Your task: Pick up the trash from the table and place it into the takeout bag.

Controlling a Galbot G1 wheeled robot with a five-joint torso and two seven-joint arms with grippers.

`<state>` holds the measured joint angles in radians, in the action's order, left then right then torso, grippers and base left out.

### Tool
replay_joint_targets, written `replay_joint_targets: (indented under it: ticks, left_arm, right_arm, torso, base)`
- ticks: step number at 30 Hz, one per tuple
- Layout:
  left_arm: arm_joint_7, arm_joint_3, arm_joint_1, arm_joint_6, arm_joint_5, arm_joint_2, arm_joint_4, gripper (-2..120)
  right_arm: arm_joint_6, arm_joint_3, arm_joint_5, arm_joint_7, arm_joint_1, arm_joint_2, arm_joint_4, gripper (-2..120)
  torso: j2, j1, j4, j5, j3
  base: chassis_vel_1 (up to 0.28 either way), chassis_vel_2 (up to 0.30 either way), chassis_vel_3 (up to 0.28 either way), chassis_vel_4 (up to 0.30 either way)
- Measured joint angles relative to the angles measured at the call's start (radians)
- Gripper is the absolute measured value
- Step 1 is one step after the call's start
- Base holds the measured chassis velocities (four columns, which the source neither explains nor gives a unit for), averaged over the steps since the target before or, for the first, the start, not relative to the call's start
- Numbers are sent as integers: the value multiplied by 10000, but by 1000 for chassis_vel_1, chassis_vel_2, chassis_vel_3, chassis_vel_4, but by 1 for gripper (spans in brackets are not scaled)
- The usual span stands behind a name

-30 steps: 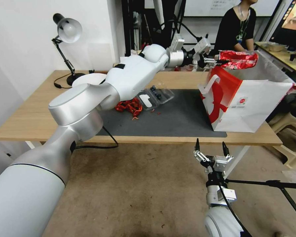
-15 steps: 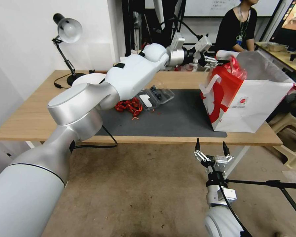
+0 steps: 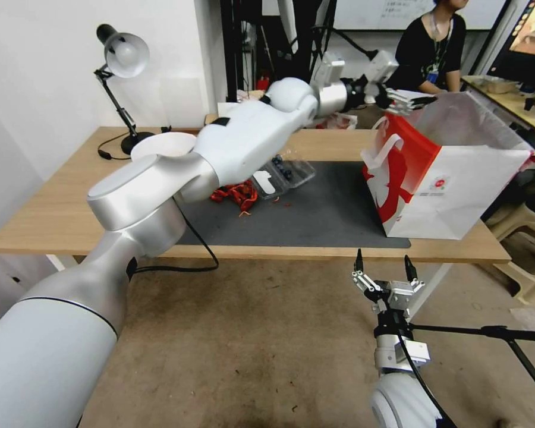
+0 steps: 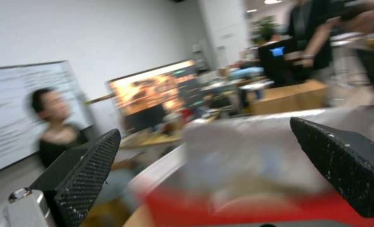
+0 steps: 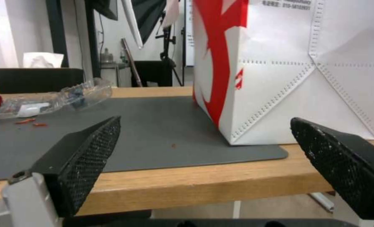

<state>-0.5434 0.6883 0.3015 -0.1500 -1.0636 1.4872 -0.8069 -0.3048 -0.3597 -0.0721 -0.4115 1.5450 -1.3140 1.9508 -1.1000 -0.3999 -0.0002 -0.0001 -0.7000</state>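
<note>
The takeout bag, white with a red side, stands open on the right end of the table. My left gripper hovers open and empty above the bag's far left rim; the left wrist view shows its fingers spread over the blurred bag. Trash lies on the dark mat: a clear plastic container and red scraps; a pale round dish sits on the bare wood, partly behind my left arm. My right gripper waits open in front of the table's front edge, facing the bag.
A desk lamp stands at the table's back left corner. A black cable hangs over the front edge. A black tripod bar crosses low on the right, with a stool beyond the bag.
The left gripper held a crumpled red plastic wrapper over the bag, opened, and the wrapper dropped inside. The gripper has since risen and shifted slightly right. The right arm stayed put.
</note>
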Motion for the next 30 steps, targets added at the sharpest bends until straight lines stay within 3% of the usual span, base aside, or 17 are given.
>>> replay_joint_targets:
  ticks: [3,7,9,18,21,30]
  left_arm:
    - [666,-102,-415,-160,-120,-1011,-453,100]
    - [1297,-287,-858,-120,-503,-1721,-1152,100]
    - [1430,-347,-961,-91,-534,-1851,-1292,100]
    - [3733,-1065,-2103,200,-571,-2934,-2847,100]
    - [4206,-1358,-2566,334,-583,-3433,-3415,100]
    - [4859,-2274,-3799,563,-294,-5029,-4693,100]
  right_arm:
    - [7,-11,2,1,20,29,18,100]
    - [38,-11,5,0,3,36,23,100]
    - [48,-8,5,0,0,44,25,100]
    - [78,6,6,-11,-11,86,44,100]
    - [79,9,6,-13,-11,85,44,100]
    - [109,49,11,-13,-23,102,58,100]
  torso:
    - [1,-2,14,-7,-1]
    - [0,0,4,-3,0]
    - [0,0,0,-2,0]
    - [0,-1,-2,0,0]
    - [0,0,3,-1,0]
    - [0,0,4,-2,0]
  base:
    - [0,0,0,0]
    - [0,0,0,0]
    - [0,0,0,0]
    - [0,0,0,0]
    - [0,0,0,0]
    - [0,0,0,0]
